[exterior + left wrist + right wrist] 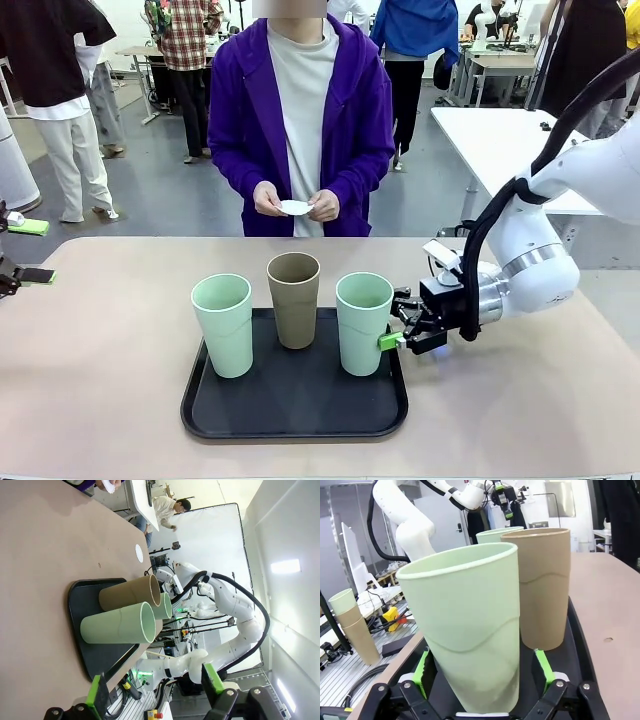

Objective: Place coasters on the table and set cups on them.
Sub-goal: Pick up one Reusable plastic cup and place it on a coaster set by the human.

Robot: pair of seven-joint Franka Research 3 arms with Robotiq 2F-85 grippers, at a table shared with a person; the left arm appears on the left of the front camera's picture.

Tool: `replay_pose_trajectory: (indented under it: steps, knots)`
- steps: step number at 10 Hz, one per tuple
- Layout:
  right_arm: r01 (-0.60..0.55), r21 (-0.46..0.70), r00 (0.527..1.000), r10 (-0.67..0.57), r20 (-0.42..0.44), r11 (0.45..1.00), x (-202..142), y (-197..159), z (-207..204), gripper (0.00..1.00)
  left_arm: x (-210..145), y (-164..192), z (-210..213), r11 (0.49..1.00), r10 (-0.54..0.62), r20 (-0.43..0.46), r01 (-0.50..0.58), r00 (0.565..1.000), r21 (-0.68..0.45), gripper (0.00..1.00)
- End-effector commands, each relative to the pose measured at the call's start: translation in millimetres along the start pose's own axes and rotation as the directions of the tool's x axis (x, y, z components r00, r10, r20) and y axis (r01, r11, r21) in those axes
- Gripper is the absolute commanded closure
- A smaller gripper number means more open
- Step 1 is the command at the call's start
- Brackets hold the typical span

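A robotics laboratory in session — white robot arms stand at a beige table, aluminium-frame benches carry cables and a red stop button, while onlookers stand among white worktables behind.

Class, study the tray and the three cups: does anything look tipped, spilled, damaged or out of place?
Nothing stands out. The left mint cup, tan cup and right mint cup stand upright on the black tray, with no spill or damage. The open right gripper straddles the right mint cup.
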State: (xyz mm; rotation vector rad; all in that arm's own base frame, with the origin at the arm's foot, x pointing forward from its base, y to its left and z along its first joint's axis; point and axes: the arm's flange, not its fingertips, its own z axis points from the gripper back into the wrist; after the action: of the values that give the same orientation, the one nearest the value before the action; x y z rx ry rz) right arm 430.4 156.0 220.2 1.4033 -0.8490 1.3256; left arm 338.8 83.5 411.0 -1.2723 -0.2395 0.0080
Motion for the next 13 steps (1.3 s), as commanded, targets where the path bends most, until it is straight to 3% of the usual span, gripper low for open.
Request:
replay_pose_trajectory:
  steps: [1,6,9,10,12,13]
  knots:
    - [0.010,0.053,1.000,-0.009,-0.028,0.999,-3.8,-9.7,-8.0,0.00,0.1,0.3,1.5,1.000,-0.013,0.006,0.013,1.000,-0.008,0.00]
    - [-0.029,0.102,0.999,0.032,-0.030,0.994,-10.3,-15.4,-25.9,0.00,0.1,0.3,1.5,1.000,-0.013,0.006,0.013,1.000,-0.008,0.00]
    - [-0.075,0.082,0.997,0.077,-0.020,0.994,-10.4,-16.6,-25.5,0.88,0.1,0.3,1.5,1.000,-0.013,0.006,0.013,1.000,-0.008,0.00]
    - [-0.083,0.080,0.996,0.085,-0.021,0.993,-8.9,-14.8,-24.6,1.00,0.1,0.3,1.5,1.000,-0.013,0.006,0.013,1.000,-0.008,0.00]
    - [-0.081,-0.007,0.996,0.081,-0.028,0.997,6.1,1.5,-21.0,1.00,0.1,0.3,1.5,1.000,-0.013,0.006,0.013,1.000,-0.008,0.00]
    - [-0.084,-0.060,0.996,0.083,-0.028,0.995,29.2,21.4,-17.9,0.31,0.1,0.3,1.5,1.000,-0.013,0.006,0.013,1.000,-0.008,0.00]
